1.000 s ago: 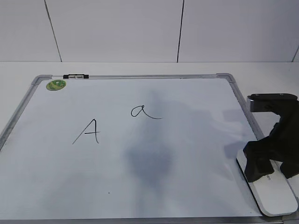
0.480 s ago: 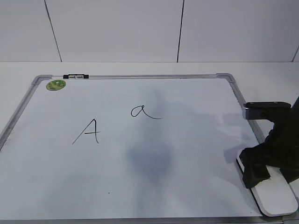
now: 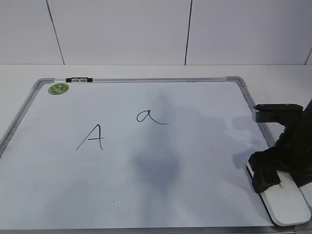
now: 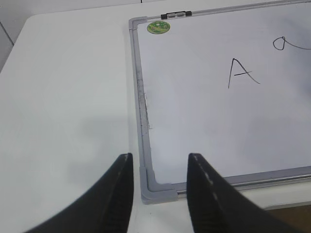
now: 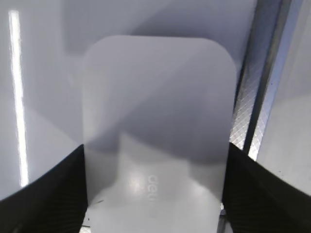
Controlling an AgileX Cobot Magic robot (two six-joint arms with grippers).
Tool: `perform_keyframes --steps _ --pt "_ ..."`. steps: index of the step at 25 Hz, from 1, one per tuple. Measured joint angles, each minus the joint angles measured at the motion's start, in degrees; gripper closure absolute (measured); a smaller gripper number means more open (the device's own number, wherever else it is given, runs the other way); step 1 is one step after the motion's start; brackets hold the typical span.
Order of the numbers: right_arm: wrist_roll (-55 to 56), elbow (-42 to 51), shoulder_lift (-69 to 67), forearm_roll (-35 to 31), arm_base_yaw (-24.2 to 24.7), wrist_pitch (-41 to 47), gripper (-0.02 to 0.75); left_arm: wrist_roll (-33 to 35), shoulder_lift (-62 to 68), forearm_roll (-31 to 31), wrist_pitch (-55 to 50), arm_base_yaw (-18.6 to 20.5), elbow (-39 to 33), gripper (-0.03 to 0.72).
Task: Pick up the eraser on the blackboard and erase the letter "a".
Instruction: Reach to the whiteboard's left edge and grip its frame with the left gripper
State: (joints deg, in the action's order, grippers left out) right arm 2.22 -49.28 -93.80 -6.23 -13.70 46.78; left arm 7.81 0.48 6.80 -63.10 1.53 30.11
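The white eraser (image 3: 288, 204) lies on the blackboard (image 3: 204, 156) at its near right corner, against the frame. In the right wrist view the eraser (image 5: 155, 111) fills the middle, grey logo text up. My right gripper (image 3: 269, 179) is low over it, open, with one black finger along each long side (image 5: 155, 162); I cannot tell if they touch. The letter "a" (image 3: 148, 116) is near the board's upper middle, and partly cut off in the left wrist view (image 4: 282, 43). My left gripper (image 4: 159, 165) is open and empty above the board's near left corner.
A capital "A" (image 3: 92, 138) is drawn left of the "a". A green sticker (image 3: 58, 88) and a small black-and-silver marker (image 3: 79, 79) sit at the board's far left corner. The board's silver frame (image 5: 262, 97) runs just right of the eraser. White table surrounds the board.
My right gripper has come down and slightly left over the far half of the eraser. The eraser, the letters and the left arm have not moved.
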Motion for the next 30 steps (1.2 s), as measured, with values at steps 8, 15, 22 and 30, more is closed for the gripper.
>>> perform_keyframes --steps 8,15,22,30 --pt "0.0 0.0 0.0 -0.1 0.0 0.0 0.177 0.0 0.0 0.0 0.0 0.0 0.0 0.425" --pt "0.1 0.0 0.0 -0.1 0.0 0.0 0.188 0.0 0.0 0.0 0.0 0.0 0.0 0.425" --pt "0.1 0.0 0.0 -0.1 0.0 0.0 0.188 0.0 0.0 0.0 0.0 0.0 0.0 0.425" --pt "0.1 0.0 0.0 -0.1 0.0 0.0 0.188 0.0 0.0 0.0 0.0 0.0 0.0 0.425"
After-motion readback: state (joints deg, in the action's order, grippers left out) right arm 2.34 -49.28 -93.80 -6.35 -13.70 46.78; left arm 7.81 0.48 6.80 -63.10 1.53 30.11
